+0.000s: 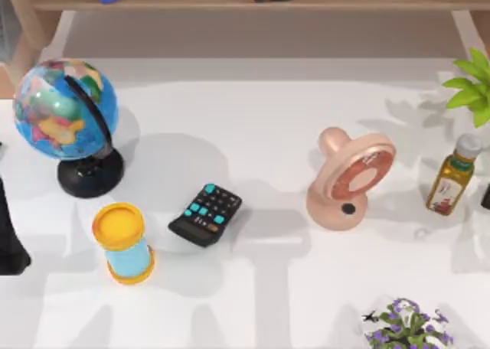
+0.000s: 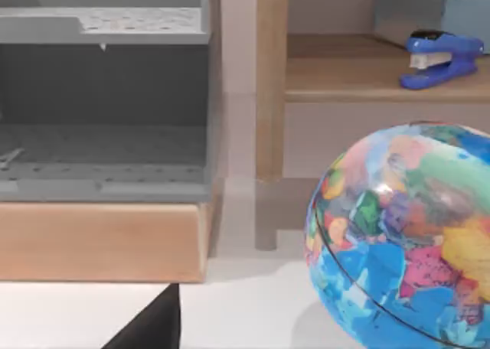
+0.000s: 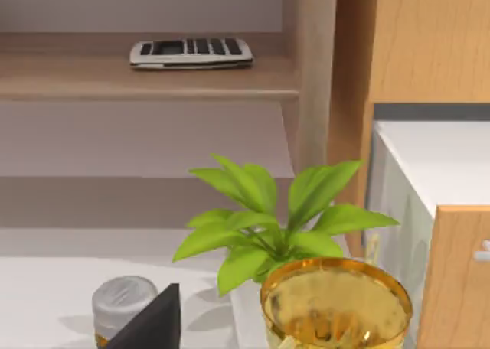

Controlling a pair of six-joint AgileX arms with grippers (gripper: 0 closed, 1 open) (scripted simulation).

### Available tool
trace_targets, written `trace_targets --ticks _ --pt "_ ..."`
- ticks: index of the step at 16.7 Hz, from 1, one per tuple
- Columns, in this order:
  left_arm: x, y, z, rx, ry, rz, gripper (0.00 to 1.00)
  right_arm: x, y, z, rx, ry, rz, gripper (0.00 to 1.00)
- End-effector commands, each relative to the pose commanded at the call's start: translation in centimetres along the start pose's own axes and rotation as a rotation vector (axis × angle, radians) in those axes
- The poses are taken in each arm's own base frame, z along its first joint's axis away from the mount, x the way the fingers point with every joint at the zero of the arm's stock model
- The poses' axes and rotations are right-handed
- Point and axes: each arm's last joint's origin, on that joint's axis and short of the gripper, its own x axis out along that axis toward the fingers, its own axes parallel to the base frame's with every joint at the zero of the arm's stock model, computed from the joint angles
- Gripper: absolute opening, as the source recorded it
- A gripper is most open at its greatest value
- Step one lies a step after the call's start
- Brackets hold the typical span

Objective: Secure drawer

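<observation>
Left arm point(image 1: 9, 234) parked at the table's left edge.

I can read no text on the black calculator point(image 1: 205, 215) or the oil bottle's label point(image 1: 446, 187).

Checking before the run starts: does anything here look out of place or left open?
The drawer by the plant looks pulled out: its white inside shows behind the wooden front. Nothing else stands out. The left arm and right arm wait at the table's sides.

Multicoloured globe point(image 1: 65, 108), black-and-teal calculator point(image 1: 205, 214), yellow-and-blue hourglass point(image 1: 122, 242), pink fan point(image 1: 351, 178), blue stapler point(image 2: 438, 57)
</observation>
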Motion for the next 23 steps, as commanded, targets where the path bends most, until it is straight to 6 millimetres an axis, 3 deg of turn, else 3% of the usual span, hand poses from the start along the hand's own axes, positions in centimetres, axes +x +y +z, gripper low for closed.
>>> trace_targets --ticks 4,10,16,20,23 --pt "0.0 0.0 0.0 0.000 0.000 0.000 1.00 0.0 -0.2 1.0 0.000 -0.017 0.002 1.00" --pt "0.0 0.0 0.0 0.000 0.000 0.000 1.00 2.0 -2.1 7.4 -0.007 -0.031 0.007 1.00" --pt "0.0 0.0 0.0 0.000 0.000 0.000 1.00 7.6 -7.6 12.9 0.000 -0.001 0.011 1.00" --pt "0.0 0.0 0.0 0.000 0.000 0.000 1.00 10.2 -11.8 14.5 0.001 0.001 0.005 1.00" --pt "0.0 0.0 0.0 0.000 0.000 0.000 1.00 10.8 -13.3 14.8 0.000 0.000 0.000 1.00"
